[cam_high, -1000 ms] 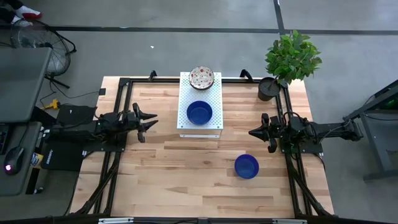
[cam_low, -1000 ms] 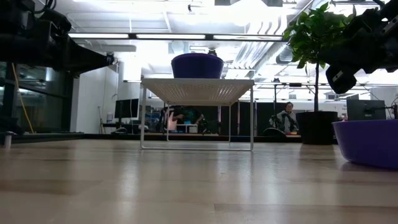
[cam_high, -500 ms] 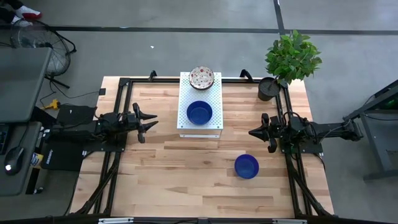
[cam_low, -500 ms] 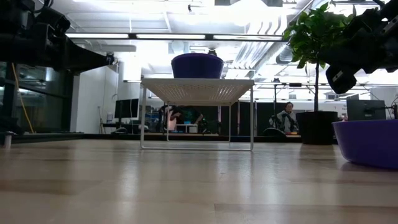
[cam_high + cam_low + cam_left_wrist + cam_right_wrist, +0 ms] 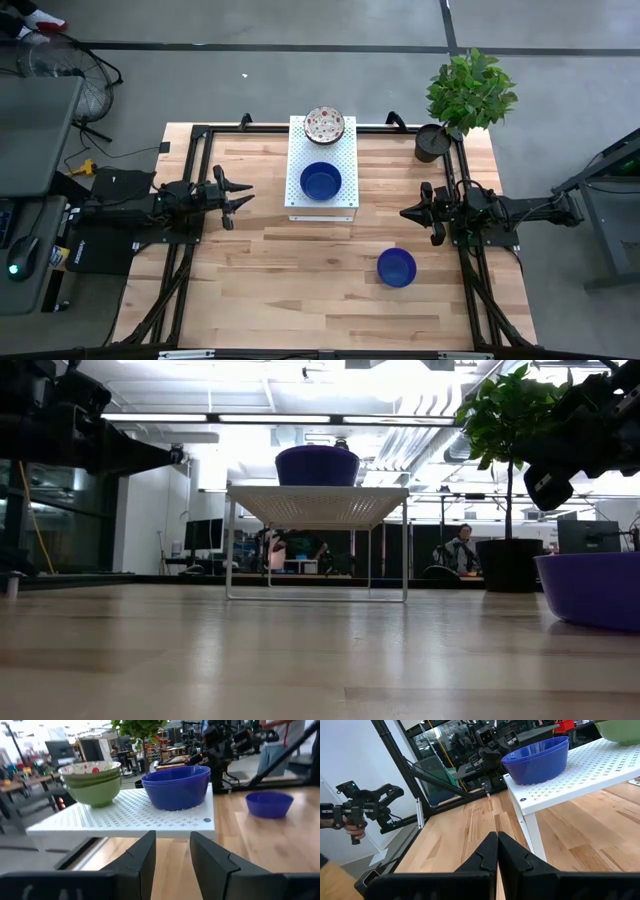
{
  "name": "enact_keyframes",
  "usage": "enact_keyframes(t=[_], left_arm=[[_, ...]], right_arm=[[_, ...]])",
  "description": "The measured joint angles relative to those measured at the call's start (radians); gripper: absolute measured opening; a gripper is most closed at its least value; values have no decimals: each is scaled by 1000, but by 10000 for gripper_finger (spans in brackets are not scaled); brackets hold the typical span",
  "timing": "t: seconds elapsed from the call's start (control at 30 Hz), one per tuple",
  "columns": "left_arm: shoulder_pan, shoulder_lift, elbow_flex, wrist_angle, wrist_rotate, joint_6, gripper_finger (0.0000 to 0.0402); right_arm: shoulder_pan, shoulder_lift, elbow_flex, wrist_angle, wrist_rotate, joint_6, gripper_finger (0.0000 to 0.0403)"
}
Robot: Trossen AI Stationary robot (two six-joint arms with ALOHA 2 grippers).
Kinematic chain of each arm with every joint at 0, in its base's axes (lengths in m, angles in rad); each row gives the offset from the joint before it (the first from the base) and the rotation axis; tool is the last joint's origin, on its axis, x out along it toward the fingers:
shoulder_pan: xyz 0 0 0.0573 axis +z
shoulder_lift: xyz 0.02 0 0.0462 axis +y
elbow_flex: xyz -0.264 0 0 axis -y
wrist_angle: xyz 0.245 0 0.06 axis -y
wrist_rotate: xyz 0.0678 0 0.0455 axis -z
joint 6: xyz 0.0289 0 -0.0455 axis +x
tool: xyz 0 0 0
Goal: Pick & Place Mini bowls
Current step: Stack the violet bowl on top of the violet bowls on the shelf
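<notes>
A white perforated rack (image 5: 349, 205) stands at the table's far middle on thin legs. On it sit a stack of speckled mini bowls (image 5: 325, 125) and, nearer, a stack of two blue mini bowls (image 5: 176, 785). Another blue mini bowl (image 5: 397, 267) rests on the wood, right of centre and nearer. My left gripper (image 5: 240, 200) hovers left of the rack, level, pointing at it, open with nothing between its fingers (image 5: 142, 862). My right gripper (image 5: 404, 213) hovers right of the rack, level, shut and empty (image 5: 497, 851).
A dark plant pot (image 5: 432, 143) with a leafy plant stands at the far right corner. A black frame (image 5: 190, 150) runs along the table's edges. Bare wood (image 5: 290, 290) lies in front of the rack. People and desks show in the room beyond.
</notes>
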Motion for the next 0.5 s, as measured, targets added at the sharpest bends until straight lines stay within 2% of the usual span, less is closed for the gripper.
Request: enact_keyframes(t=[0.17,0.5], left_arm=[[0,0,0,0,24,80,117],[0,0,0,0,30,86,117]], right_arm=[[0,0,0,0,0,0,0],[0,0,0,0,0,0,0]])
